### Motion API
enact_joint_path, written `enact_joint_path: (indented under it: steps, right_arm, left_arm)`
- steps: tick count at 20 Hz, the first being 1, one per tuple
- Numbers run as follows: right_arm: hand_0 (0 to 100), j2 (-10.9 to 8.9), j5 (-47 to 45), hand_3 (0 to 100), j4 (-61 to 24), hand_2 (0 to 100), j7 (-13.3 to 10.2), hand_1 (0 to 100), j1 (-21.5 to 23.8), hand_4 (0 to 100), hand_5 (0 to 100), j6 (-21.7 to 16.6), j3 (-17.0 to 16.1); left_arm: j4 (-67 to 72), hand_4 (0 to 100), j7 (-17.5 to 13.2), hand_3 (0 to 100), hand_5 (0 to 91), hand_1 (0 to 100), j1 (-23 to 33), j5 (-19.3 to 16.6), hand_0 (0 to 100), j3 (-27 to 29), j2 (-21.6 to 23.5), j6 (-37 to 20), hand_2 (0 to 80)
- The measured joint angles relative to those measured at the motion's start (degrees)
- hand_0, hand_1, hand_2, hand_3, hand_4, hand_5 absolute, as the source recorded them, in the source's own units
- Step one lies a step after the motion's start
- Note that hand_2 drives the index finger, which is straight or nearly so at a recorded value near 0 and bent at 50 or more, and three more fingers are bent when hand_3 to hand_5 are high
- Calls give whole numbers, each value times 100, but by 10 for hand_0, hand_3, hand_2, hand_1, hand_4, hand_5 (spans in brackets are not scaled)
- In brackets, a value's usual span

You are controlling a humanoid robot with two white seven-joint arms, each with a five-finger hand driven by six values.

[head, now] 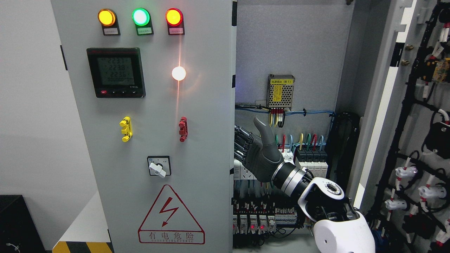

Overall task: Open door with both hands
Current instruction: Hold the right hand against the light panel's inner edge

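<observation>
The grey left cabinet door (204, 116) fills the middle of the view, carrying lamps, a meter and a switch; its right edge stands at about x 665. My right hand (251, 149) comes in from the lower right and sits at that edge at mid height. Its fingers (242, 142) are curled around the door's edge and partly hidden behind it, while the thumb (264, 130) points up. The right cabinet door (381, 105) is swung wide open at the far right, showing wiring on its inner face. No left arm shows.
Inside the cabinet are a perforated power supply (280, 91), a row of breakers (311, 158) and terminal blocks (260, 219) close behind my hand. A warning triangle (171, 218) marks the left door. A black box (14, 221) stands at the lower left.
</observation>
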Motion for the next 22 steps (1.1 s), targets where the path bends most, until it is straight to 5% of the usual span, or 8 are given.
enact_joint_path:
  steps: [22]
  right_arm:
    - [0, -3, 4, 0, 122, 0, 570, 0, -39, 0, 0, -28, -111]
  left_arm:
    - [0, 0, 0, 0, 0, 0, 0, 0, 0, 0, 0, 0, 0]
